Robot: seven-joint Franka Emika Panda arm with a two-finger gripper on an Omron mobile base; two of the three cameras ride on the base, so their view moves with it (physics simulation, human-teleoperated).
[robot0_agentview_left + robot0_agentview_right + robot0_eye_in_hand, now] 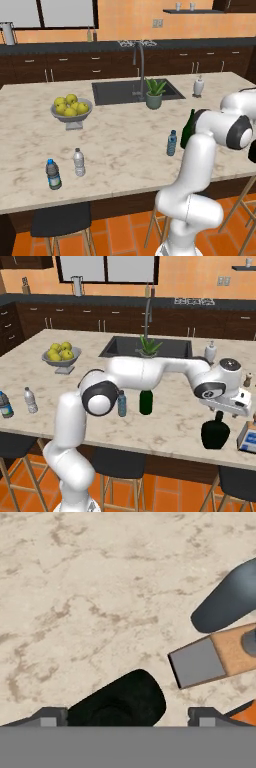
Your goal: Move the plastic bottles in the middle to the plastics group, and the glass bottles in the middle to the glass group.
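Observation:
My gripper (pixel 219 413) hangs open over a bulky dark green glass bottle (pixel 215 435) of the glass group at the island's right front. In the hand view its dark top (pixel 120 702) lies between my spread fingertips (pixel 50 716), nearer the left one. In the middle stand the slim blue plastic bottle (pixel 171 143) (pixel 121 403) and a dark green glass bottle (pixel 188 129) (pixel 145 402), partly hidden by my arm. The plastics group stands at the left front: a clear grey-capped bottle (pixel 79 162) (pixel 31 400) and a blue-capped dark-labelled one (pixel 53 175) (pixel 5 405).
A bowl of yellow-green fruit, the sink (pixel 135 91), a potted plant (pixel 154 95) and a soap dispenser (pixel 198 86) lie further back. A small scale (pixel 248 437) (pixel 200 662) and a shaker (pixel 246 380) sit close to the right of the gripper. Stools stand below the front edge.

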